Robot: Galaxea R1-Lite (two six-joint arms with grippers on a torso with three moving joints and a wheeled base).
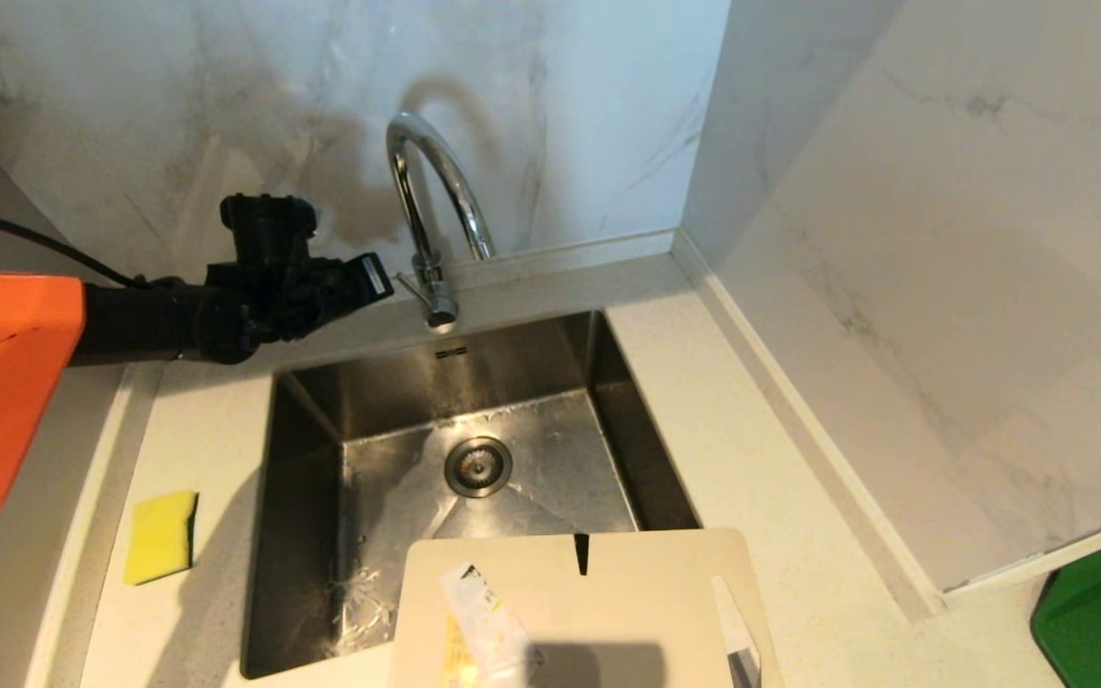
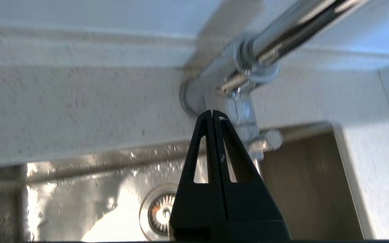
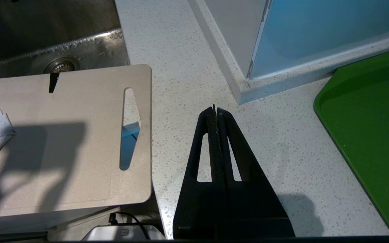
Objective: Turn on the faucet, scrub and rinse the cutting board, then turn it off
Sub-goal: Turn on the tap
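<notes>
Here the left gripper (image 2: 212, 114), fingers together, is nearing the faucet (image 1: 426, 191) lever (image 2: 230, 87); nudge it sideways gently

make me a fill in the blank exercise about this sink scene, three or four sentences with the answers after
1. The left gripper, its fingers shut, is beside the base of the ____.
2. The cutting board lies over the near edge of the ____.
3. The yellow sponge sits on the countertop on the sink's ____ side.
4. The right gripper hangs over the countertop between the cutting board and a ____ tray.

Missing words: faucet; sink; left; green
</notes>
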